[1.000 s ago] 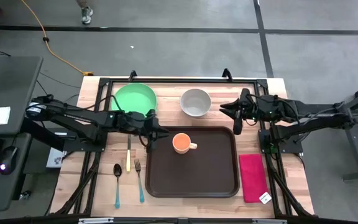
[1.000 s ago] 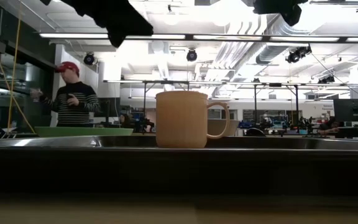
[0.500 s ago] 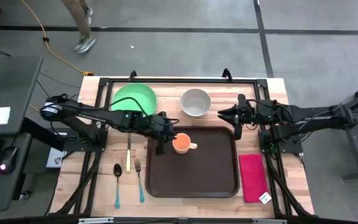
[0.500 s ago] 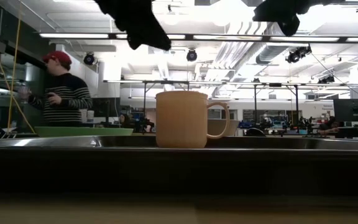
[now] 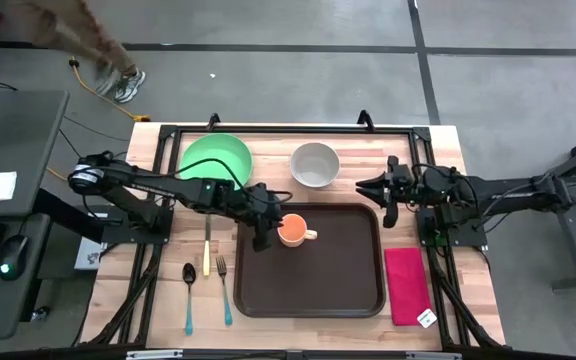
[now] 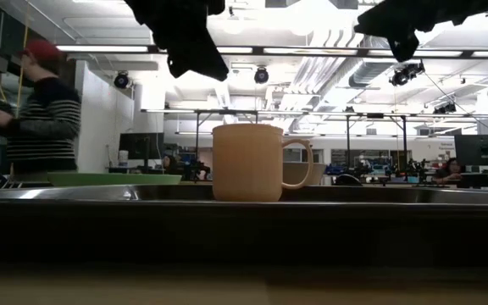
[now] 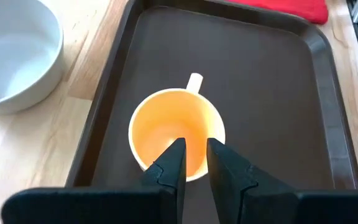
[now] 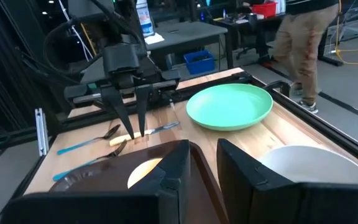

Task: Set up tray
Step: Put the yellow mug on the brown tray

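Note:
The dark-brown tray (image 5: 318, 275) lies in the middle of the table. An orange mug (image 5: 290, 230) stands upright on the tray's far left part, handle toward the right. My left gripper (image 5: 261, 238) hangs above the mug's left rim, tipped downward. Its fingers (image 7: 174, 163) are narrowly open with nothing between them. The low view shows it well above the mug (image 6: 248, 163). My right gripper (image 5: 388, 208) hovers off the tray's far right corner, narrowly open and empty.
A green plate (image 5: 216, 158) and a white bowl (image 5: 315, 164) sit on the table beyond the tray. A knife (image 5: 207, 257), a fork (image 5: 224, 290) and a spoon (image 5: 189, 295) lie left of the tray. A red napkin (image 5: 405, 285) lies to its right. A person walks past beyond the table's far left.
My left gripper has gone toward the table's right edge, from the tray's left rim to above the mug, and has tipped further down. My right gripper has sunk a little and moved slightly toward the near edge. The mug has stayed put.

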You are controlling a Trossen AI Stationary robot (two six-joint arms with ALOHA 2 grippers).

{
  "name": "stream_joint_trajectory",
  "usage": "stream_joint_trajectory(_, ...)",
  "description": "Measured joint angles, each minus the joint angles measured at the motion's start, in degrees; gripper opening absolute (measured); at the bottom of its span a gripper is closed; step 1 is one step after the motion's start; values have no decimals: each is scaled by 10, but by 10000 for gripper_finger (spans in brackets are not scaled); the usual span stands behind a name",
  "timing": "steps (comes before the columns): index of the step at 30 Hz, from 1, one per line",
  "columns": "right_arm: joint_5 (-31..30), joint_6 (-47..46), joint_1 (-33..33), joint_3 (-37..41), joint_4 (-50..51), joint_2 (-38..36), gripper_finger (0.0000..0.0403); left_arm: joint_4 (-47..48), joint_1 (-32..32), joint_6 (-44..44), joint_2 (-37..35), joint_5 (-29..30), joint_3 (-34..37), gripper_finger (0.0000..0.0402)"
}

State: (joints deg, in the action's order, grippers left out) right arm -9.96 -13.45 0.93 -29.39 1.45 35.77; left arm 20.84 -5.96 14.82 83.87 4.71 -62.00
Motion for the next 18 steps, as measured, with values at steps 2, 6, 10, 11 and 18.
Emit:
stream_joint_trajectory(2,0,0,0,7,-5,-7,57,4,0,8,1,0,0,97)
stream_joint_trajectory(6,1,2,0,23,-15,-18,56,-3,0,20,12,0,0,97)
stream_joint_trajectory(10,4,0,0,45,-35,-34,57,-16,0,27,26,-8,-1,97)
stream_joint_trajectory(11,4,-4,0,49,-35,-37,57,-11,0,32,27,-14,-1,97)
stream_joint_trajectory(18,14,-7,0,53,-34,-48,57,-11,17,40,37,-30,0,97)
